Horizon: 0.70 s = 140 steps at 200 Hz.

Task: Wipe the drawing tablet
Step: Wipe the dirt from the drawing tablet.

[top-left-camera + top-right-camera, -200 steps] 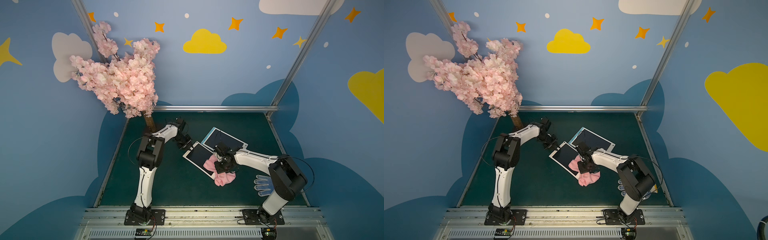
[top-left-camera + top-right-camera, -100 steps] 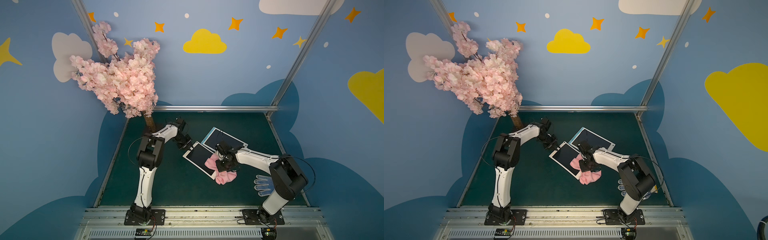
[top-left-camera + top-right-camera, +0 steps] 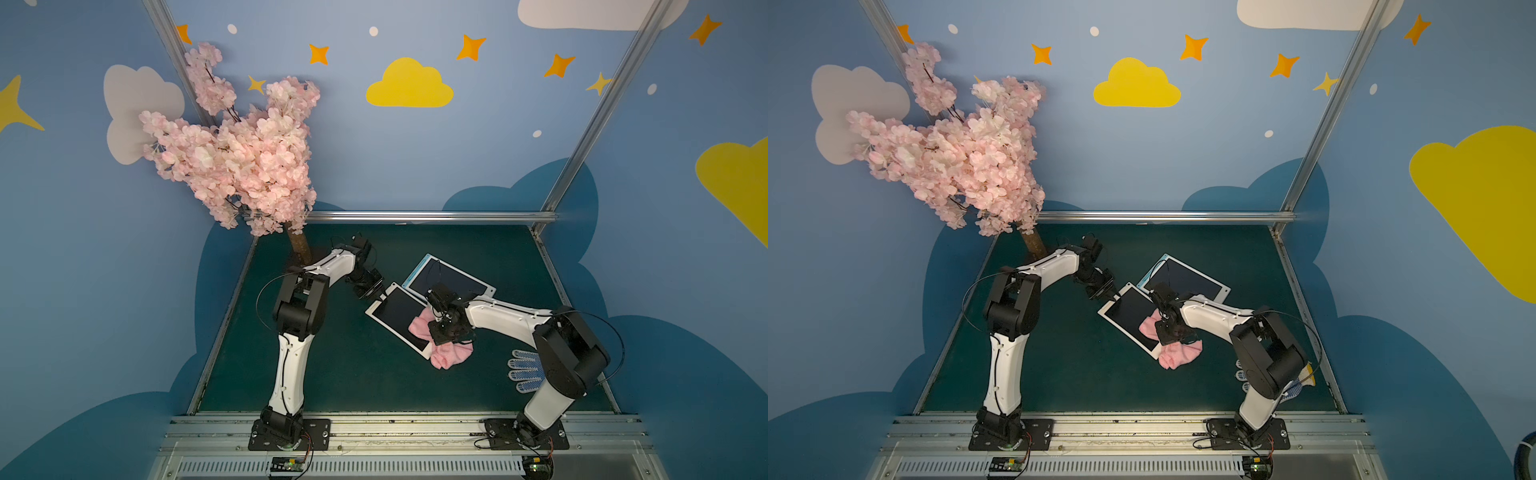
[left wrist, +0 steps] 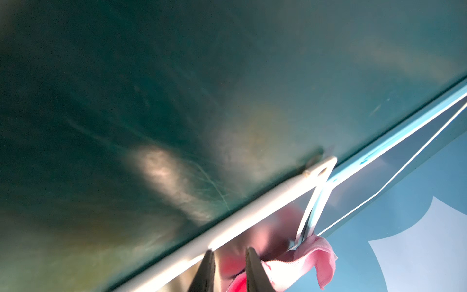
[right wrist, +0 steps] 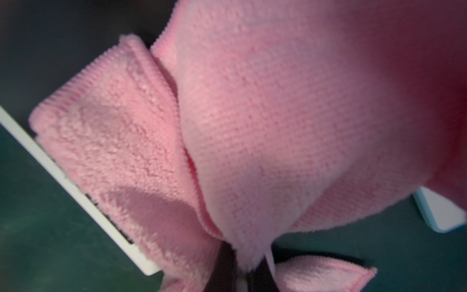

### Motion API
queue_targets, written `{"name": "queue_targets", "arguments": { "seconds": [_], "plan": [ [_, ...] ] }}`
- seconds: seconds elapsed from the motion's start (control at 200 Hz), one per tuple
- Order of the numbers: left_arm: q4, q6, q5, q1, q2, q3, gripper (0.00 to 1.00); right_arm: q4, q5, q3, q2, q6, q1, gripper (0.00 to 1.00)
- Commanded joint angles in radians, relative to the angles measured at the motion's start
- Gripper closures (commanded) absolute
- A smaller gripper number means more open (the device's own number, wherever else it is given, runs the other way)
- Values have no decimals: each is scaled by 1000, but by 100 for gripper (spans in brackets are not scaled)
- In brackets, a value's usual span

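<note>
My right end effector (image 3: 442,336) is clamped on the bunched pink cloth (image 3: 451,355). The cloth lies half on the drawing tablet (image 3: 397,313), at its corner nearest the front edge, and half spilled onto the surface (image 3: 332,374). The tablet sits angled near the middle of the surface, its far corner meeting a blue-rimmed tablet (image 3: 451,278). My left end effector (image 3: 377,293) stands narrow at the tablet's rim on the side toward the left edge; I cannot tell whether it truly clamps. To wipe well, I judge I should press lightly, drag the cloth flat across the dark screen in overlapping passes, and avoid snagging the rim or shoving the tablet.
</note>
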Motion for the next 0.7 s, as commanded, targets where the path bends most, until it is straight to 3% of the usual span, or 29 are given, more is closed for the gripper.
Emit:
{"name": "queue_targets", "arguments": {
  "seconds": [0.0,0.42,0.696],
  "plan": [
    [-30,14,-43,-7,56,5,75,-6,-83,-42,49,7,59,100],
    [-30,17,-43,-7,59,4,75,-32,-110,-8,9,18,221,100],
    [-30,17,-44,-7,59,6,75,-36,-131,-27,-33,-34,4,100]
  ]
}}
